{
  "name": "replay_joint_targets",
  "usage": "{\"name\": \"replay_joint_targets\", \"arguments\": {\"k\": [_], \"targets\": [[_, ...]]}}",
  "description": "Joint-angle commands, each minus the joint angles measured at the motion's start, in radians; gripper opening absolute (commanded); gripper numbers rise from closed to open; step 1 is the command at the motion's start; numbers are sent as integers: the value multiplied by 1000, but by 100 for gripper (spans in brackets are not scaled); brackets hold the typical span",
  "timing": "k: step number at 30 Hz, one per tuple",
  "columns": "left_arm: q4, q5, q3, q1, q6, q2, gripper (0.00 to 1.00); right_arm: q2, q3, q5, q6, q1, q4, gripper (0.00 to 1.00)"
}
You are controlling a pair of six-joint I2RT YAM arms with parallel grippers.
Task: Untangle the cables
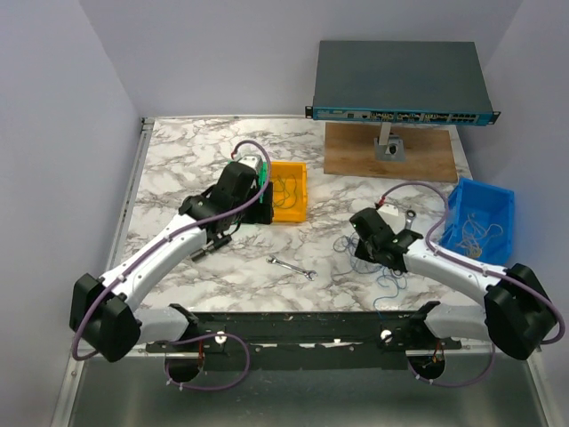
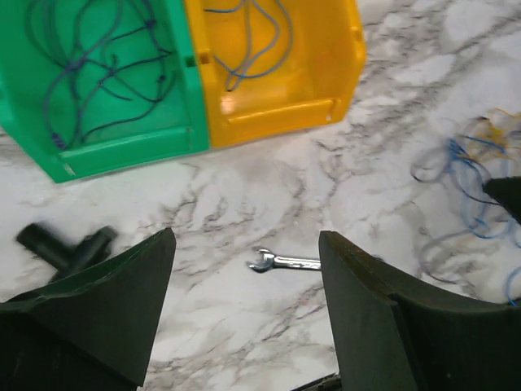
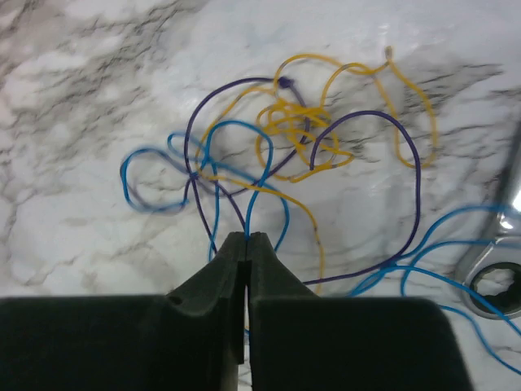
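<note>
Blue, purple and yellow cables [image 3: 285, 155] lie tangled on the marble surface [image 3: 73, 81], four o'clock in the top view. Right hand [image 3: 247, 239] pinches one blue strand [image 3: 254, 199], probably to draw it free; left hand [image 2: 246, 238] gapes empty.

A marble surface [image 1: 178, 160] carried a steel wrench [image 1: 292, 267] by its near edge, a yellow bin [image 1: 286, 218] at centre, a blue bin [image 1: 484, 189] at the right edge, and a network switch [image 1: 400, 84] above a wooden board [image 1: 356, 153] by the far edge.
</note>
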Motion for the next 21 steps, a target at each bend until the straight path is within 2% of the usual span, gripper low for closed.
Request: {"name": "replay_joint_targets", "arguments": {"k": [1,7,10,11,12,13,14,17,21], "targets": [[254,215,-166,-34,-35,-145,72,22,5,-255,-47,4,170,1],[499,382,-354,-42,-39,-228,72,70,96,-468,-23,57,327,1],[565,443,-375,-47,-30,-192,72,47,135,-447,-30,58,307,2],[565,453,-373,-48,-26,-171,72,33,141,-429,-35,58,286,15],[565,464,-366,-49,-21,-152,72,19,143,-380,-35,58,258,37],[591,476,-363,-52,-19,-133,72,2,138,-356,-38,58,236,65],[605,487,-361,-56,-15,-119,72,-17,128,-337,-52,58,220,75],[626,495,-349,-75,12,-71,72,-70,85,-299,-92,58,196,78],[618,488,-308,-96,38,14,70,-122,37,-275,-145,57,157,74]]}}
